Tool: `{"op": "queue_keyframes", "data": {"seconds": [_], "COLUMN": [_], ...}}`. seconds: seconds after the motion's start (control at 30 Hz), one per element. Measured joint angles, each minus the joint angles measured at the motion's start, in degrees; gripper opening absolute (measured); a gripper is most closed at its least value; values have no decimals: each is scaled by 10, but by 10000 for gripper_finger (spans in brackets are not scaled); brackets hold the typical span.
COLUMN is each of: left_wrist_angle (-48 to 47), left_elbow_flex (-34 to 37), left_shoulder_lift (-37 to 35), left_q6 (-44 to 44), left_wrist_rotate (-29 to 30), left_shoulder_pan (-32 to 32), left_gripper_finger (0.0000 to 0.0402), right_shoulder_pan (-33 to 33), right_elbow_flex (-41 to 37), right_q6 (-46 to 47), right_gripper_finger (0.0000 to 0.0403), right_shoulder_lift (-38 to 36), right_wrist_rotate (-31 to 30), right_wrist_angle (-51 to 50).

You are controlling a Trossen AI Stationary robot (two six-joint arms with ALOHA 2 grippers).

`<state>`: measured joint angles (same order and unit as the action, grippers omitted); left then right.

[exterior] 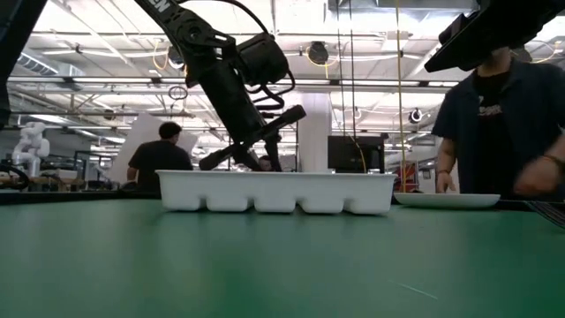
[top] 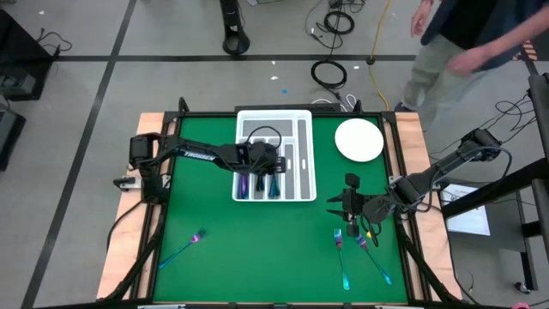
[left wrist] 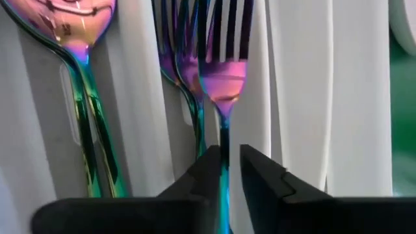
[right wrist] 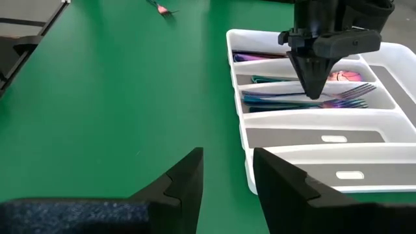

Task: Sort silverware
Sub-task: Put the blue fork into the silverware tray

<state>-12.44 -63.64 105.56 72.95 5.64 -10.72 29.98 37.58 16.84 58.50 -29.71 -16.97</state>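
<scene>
Dropping an iridescent rainbow metal fork (left wrist: 224, 84) into the white compartmented tray (top: 304, 154) near the green table's far edge, my left gripper (left wrist: 232, 170) barely parts around its handle, stacking forks together. My right gripper (right wrist: 227, 170) waits spread by the right edge.

a robotics lab: open industrial ceiling with strip lights (exterior: 79, 35), cables on the floor (top: 330, 73), a white humanoid robot (exterior: 31, 146).
</scene>
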Motion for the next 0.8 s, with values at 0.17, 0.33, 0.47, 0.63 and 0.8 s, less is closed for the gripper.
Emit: {"op": "queue_keyframes", "data": {"seconds": [0.17,0.33,0.47,0.63,0.8], "left_wrist_angle": [0,12,27,18,-133], "left_elbow_flex": [0,0,-14,-51,-102], "left_shoulder_lift": [0,0,-7,-31,-68], "left_q6": [-3,-6,-61,-113,-218], "left_wrist_rotate": [-9,-9,-8,-8,-10], "left_shoulder_pan": [0,-3,-7,-10,-12], "left_gripper_finger": [102,123,124,124,124], "right_shoulder_pan": [0,0,0,0,0], "right_elbow_flex": [0,0,0,0,1], "right_q6": [0,9,9,9,25], "right_gripper_finger": [125,125,125,125,125], "right_shoulder_lift": [0,0,0,0,0], "right_wrist_rotate": [0,1,1,1,3], "right_wrist_angle": [0,0,-1,-4,-19]}}
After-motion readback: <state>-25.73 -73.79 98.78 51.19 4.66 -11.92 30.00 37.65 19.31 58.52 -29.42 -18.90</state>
